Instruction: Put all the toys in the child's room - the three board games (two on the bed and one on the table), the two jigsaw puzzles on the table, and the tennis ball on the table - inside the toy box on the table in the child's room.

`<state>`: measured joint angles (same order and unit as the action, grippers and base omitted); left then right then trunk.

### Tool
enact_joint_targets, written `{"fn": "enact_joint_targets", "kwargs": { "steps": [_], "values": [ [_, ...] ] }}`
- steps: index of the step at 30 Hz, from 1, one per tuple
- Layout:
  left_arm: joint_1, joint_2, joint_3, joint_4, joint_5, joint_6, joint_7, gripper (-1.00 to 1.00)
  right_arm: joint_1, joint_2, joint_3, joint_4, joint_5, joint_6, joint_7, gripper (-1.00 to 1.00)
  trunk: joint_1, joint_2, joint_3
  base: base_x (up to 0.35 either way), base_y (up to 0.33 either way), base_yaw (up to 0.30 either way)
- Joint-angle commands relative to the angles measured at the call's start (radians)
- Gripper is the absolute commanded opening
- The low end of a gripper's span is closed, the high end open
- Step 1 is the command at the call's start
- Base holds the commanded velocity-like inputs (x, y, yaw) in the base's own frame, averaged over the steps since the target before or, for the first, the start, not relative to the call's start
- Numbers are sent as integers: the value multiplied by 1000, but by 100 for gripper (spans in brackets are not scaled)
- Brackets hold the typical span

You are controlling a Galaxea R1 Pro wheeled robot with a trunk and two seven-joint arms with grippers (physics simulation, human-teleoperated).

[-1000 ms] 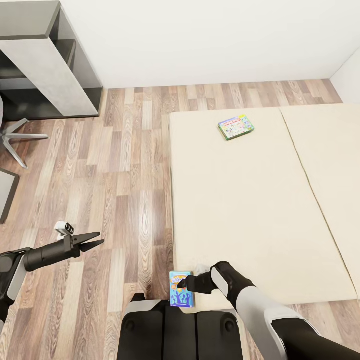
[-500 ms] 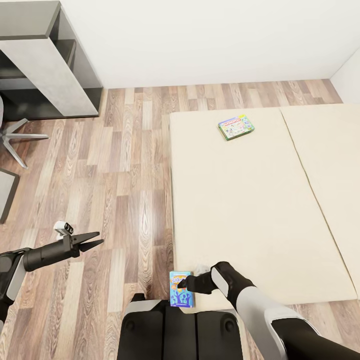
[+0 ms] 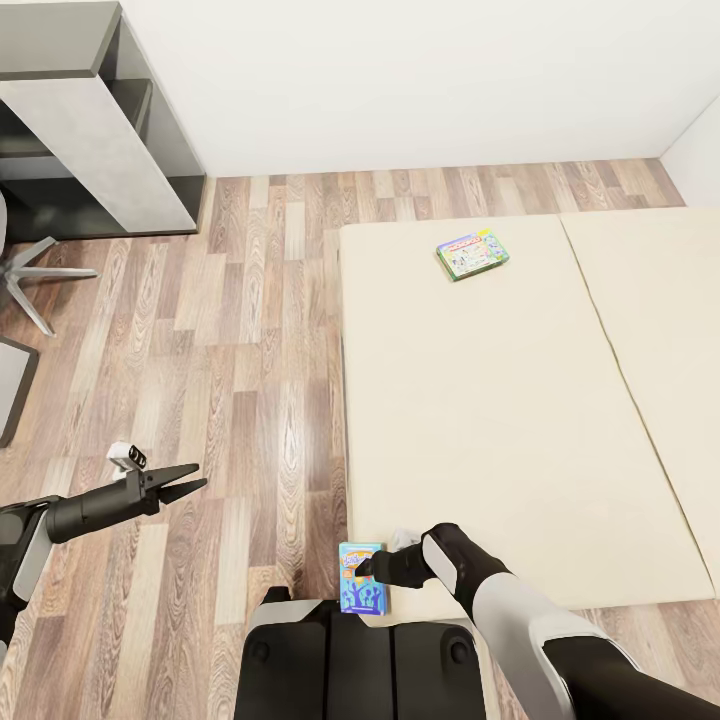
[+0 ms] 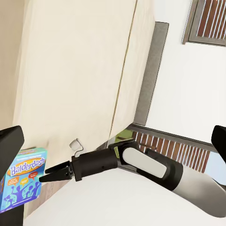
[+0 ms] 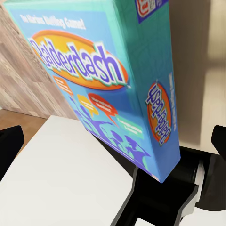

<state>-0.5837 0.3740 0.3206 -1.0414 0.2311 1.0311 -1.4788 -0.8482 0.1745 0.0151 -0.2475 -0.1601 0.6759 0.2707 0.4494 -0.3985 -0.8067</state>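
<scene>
A blue board game (image 3: 362, 580) printed "Balderdash" sits at the near left corner of the cream bed (image 3: 500, 400), beside my base. My right gripper (image 3: 366, 568) is open, its tips over the box's far half, and the box (image 5: 108, 80) looms close between the spread fingers. From the left wrist, the right gripper (image 4: 44, 178) points at the same box (image 4: 21, 186). A green-bordered board game (image 3: 472, 254) lies flat near the bed's far left corner. My left gripper (image 3: 195, 485) hangs open and empty over the floor. The toy box, jigsaw puzzles and tennis ball are out of view.
A grey furniture unit (image 3: 100, 120) stands at the back left by the white wall, with a chair's star base (image 3: 25, 275) next to it. Wood-plank floor (image 3: 230, 330) runs between it and the bed. The left wrist view shows the grey headboard (image 4: 153, 70) and brown shutters (image 4: 209, 21).
</scene>
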Motion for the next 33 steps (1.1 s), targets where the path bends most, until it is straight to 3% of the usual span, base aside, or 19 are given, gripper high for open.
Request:
{"fn": "enact_joint_targets", "kwargs": {
  "steps": [1, 10, 33],
  "values": [
    [0, 0, 0, 0, 1, 11, -3, 100, 0, 0, 2, -1, -7, 5, -2, 100, 1, -1, -1, 0, 0, 0],
    [0, 0, 0, 0, 1, 11, -3, 100, 0, 0, 2, -1, -10, 5, -13, 100, 1, -1, 3, 0, 0, 0],
    [1, 0, 0, 0, 1, 10, -3, 100, 0, 0, 2, -1, -18, 5, -45, 100, 1, -1, 39, 0, 0, 0]
  ]
}}
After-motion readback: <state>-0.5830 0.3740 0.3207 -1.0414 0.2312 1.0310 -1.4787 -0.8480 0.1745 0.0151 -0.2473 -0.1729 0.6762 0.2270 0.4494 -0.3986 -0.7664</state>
